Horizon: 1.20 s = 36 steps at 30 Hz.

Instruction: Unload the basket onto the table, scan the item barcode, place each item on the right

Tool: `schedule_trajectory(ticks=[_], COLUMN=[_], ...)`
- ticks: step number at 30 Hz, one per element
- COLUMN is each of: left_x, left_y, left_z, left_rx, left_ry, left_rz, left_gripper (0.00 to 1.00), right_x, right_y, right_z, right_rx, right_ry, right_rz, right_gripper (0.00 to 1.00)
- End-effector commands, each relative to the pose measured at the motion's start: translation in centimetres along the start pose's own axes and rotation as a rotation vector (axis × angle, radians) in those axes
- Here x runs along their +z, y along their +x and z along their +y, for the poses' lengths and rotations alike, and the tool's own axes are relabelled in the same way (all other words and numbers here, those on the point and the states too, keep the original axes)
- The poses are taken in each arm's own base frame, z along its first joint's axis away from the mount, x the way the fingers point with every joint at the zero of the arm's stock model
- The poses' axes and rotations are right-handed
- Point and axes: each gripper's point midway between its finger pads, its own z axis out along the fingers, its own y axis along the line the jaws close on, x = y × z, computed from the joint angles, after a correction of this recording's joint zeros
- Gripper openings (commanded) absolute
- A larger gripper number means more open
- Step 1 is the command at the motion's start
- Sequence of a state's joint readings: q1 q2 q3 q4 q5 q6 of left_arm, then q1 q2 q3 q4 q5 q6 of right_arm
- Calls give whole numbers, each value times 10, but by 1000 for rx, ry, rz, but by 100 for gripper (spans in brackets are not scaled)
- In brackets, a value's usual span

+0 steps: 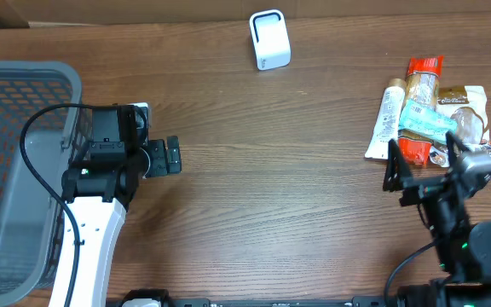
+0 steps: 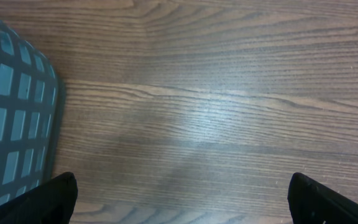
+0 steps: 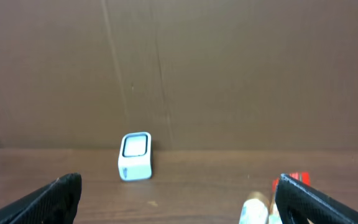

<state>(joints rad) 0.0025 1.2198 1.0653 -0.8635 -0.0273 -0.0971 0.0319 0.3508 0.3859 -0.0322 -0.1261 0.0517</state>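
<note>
A white barcode scanner (image 1: 269, 39) stands near the table's far edge; in the right wrist view the scanner (image 3: 134, 155) faces me in front of a brown cardboard wall. The items lie in a pile (image 1: 429, 111) at the right: a white tube (image 1: 388, 115), a red packet (image 1: 422, 72), a teal packet (image 1: 424, 119) and a brown-and-white bag (image 1: 469, 104). My right gripper (image 1: 423, 160) (image 3: 178, 190) hovers open just in front of the pile, holding nothing. Over bare wood beside the basket, my left gripper (image 1: 174, 155) (image 2: 182, 193) is open and empty.
A grey mesh basket (image 1: 15, 170) fills the left side, and its corner (image 2: 11, 106) shows in the left wrist view. A cardboard wall (image 3: 179, 68) closes off the back of the table. Brown wooden tabletop (image 1: 271, 188) lies between the two arms.
</note>
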Motion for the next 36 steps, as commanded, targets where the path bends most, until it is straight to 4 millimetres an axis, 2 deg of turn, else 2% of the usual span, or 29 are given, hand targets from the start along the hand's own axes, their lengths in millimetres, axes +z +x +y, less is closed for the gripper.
schedule_trajectory(ticks=[1, 3, 11, 17, 36], left_x=[2, 2, 2, 2, 2], left_y=[1, 1, 1, 1, 1], left_z=[2, 2, 2, 2, 2], left_rx=[12, 12, 12, 13, 12], left_ry=[-8, -8, -8, -8, -8], left_rz=[5, 5, 5, 5, 5], left_gripper=[100, 100, 99, 100, 100], right_x=[-9, -13, -19, -20, -20], right_y=[30, 47, 81, 116, 114], right_z=[1, -1, -14, -19, -19], right_rx=[-4, -4, -4, 9, 8], right_ry=[-14, -11, 47, 69, 65], right_rz=[-39, -45, -59, 78, 71], right_gripper=[100, 100, 100, 100, 100])
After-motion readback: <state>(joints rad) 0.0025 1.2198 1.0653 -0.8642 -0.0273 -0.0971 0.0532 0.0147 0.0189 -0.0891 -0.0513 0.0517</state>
